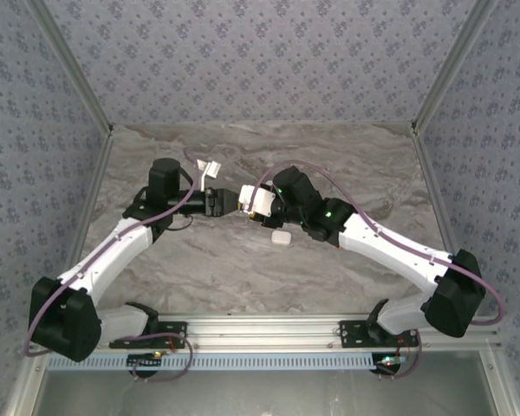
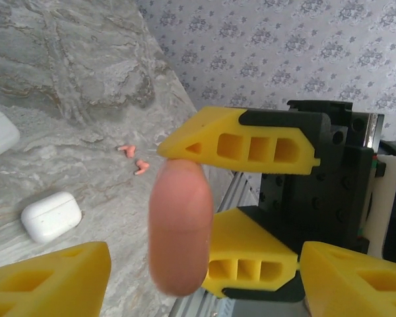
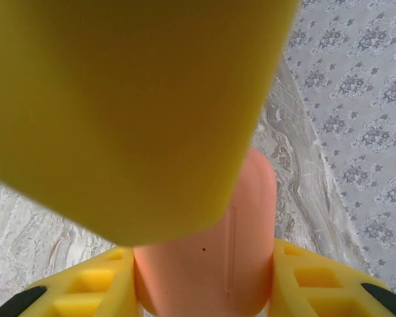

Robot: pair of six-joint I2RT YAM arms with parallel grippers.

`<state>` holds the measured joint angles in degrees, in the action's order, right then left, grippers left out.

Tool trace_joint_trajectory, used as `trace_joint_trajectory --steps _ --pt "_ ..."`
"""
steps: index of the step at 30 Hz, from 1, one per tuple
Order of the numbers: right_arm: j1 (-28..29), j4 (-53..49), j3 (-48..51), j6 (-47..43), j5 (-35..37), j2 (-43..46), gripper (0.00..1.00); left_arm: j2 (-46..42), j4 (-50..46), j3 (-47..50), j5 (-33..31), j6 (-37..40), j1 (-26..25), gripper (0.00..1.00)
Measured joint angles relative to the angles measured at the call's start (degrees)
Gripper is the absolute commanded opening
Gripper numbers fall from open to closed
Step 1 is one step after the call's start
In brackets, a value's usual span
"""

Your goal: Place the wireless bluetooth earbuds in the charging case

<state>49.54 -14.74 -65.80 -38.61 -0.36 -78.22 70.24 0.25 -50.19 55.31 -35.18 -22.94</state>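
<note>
Earbuds [image 2: 142,167], the orange pair, lie on the tabletop [image 2: 66,79] at ten o'clock from the peach charging case [image 3: 208,251], which your right fingers [image 1: 253,202] clamp, likely steadying it for loading, while your left fingers [image 1: 228,201] gape empty.

We're in a lab test booth: marble-look counter [image 1: 243,269], patterned fabric walls [image 1: 269,52], aluminium frame rail [image 1: 269,328].

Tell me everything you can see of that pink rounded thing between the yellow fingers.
The pink thing is a smooth, salmon-coloured capsule, plastic-looking, with a rounded end, a faint lengthwise line and one tiny dark dot. The right gripper clamps it by its sides, above the marble table. A finger of the left gripper looms beside it; contact unclear.
</note>
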Motion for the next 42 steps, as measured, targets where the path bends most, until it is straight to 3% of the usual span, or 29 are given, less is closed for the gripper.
trace_joint_trajectory --steps 15,16,21,27,34,42 --pt "-0.1 0.2 0.3 1.2 0.7 0.2 0.41 3.1 1.3 -0.6 -2.5 0.1 -2.3 0.19" --pt "-0.2 0.2 0.3 1.4 0.7 0.2 0.43 3.1 1.4 -0.6 -2.6 0.2 -2.3 0.18" --pt "-1.0 0.0 0.3 3.7 -0.2 0.3 0.74 3.1 1.6 -0.6 -3.1 0.6 -2.8 0.15" --pt "-6.1 0.1 2.3 9.7 -6.3 5.5 0.93 2.1 3.4 -0.6 -6.2 4.7 -4.3 0.1" --pt "-16.3 9.2 11.2 24.0 -20.5 18.7 0.98 -5.0 12.6 4.3 -12.5 14.1 -7.5 0.09" --pt "-17.5 14.3 12.7 31.3 -27.1 20.8 0.97 -9.9 18.0 6.8 -17.3 21.9 -9.9 0.07"
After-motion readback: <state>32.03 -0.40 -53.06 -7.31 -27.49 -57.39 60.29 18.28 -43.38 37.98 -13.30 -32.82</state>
